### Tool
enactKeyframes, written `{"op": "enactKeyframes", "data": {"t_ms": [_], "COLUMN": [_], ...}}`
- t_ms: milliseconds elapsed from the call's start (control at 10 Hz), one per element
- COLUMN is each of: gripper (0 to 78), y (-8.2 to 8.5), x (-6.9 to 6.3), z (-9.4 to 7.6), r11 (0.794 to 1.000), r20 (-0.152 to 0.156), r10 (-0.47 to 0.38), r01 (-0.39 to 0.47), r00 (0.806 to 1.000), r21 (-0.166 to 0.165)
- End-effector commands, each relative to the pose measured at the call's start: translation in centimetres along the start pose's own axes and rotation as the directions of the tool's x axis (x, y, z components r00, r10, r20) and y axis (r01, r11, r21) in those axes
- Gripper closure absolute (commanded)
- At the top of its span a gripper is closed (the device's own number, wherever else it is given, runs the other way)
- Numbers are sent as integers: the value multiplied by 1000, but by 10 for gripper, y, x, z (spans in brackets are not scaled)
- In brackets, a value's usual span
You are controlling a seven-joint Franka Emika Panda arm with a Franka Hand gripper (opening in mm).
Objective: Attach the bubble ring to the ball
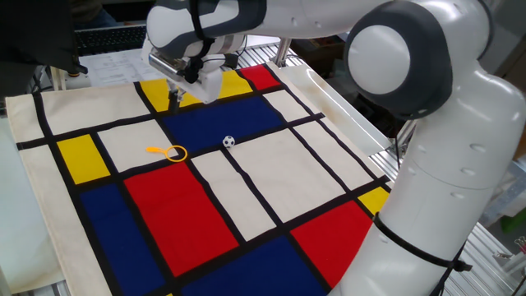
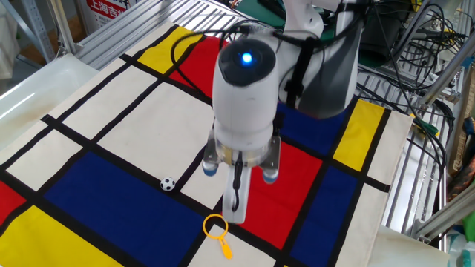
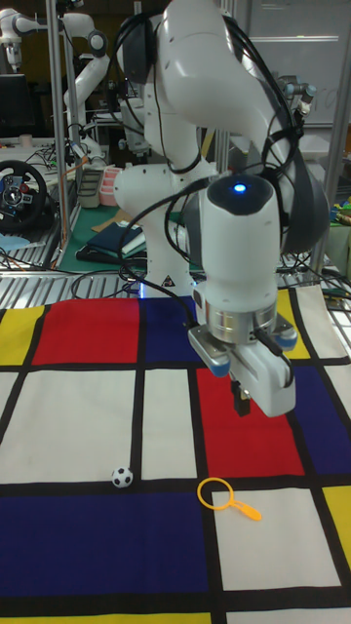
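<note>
hanging in the air above the bench (image 1: 49, 238), the end effector (image 3: 238, 400) points straight down over the patterned cloth (image 1: 246, 197) and carries nothing. its fingers look close together in the tall fixed view, and they are fully shut, with no gap between them.

the bubble ring (image 1: 169, 152) lies flat on the cloth, its yellow hoop resting where a white panel meets a black line next to the big red panel, with the short orange handle sticking out over the white panel. in the tall fixed view the bubble ring (image 3: 224, 496) sits below and a little to the side of the end effector, apart from it, with the handle pointing away from the ball. in the other fixed view the bubble ring (image 2: 217, 232) appears just under the tip of the end effector (image 2: 234, 211), though the height gap between them is plain from the side.

the ball (image 1: 228, 141) rests on a black line at the edge of the dark blue panel, near the hoop but not touching it. the ball (image 3: 121, 477) and ring lie roughly level with each other across the cloth, and the ball (image 2: 168, 183) is free of the arm as well.
</note>
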State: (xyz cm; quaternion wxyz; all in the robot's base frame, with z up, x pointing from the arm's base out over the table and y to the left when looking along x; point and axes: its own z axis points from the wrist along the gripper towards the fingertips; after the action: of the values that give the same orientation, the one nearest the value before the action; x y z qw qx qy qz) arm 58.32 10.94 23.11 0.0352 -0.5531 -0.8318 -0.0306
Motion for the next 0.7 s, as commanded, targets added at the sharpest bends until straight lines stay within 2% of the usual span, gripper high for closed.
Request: {"op": "enactKeyframes", "data": {"t_ms": [100, 700], "gripper": [776, 776], "y": [16, 17], "x": [8, 8], "z": [28, 30], "r11": [998, 996], "r20": [21, 23], "r10": [66, 86], "r01": [-66, -86], "r00": [998, 996], "r21": [-13, -13]}}
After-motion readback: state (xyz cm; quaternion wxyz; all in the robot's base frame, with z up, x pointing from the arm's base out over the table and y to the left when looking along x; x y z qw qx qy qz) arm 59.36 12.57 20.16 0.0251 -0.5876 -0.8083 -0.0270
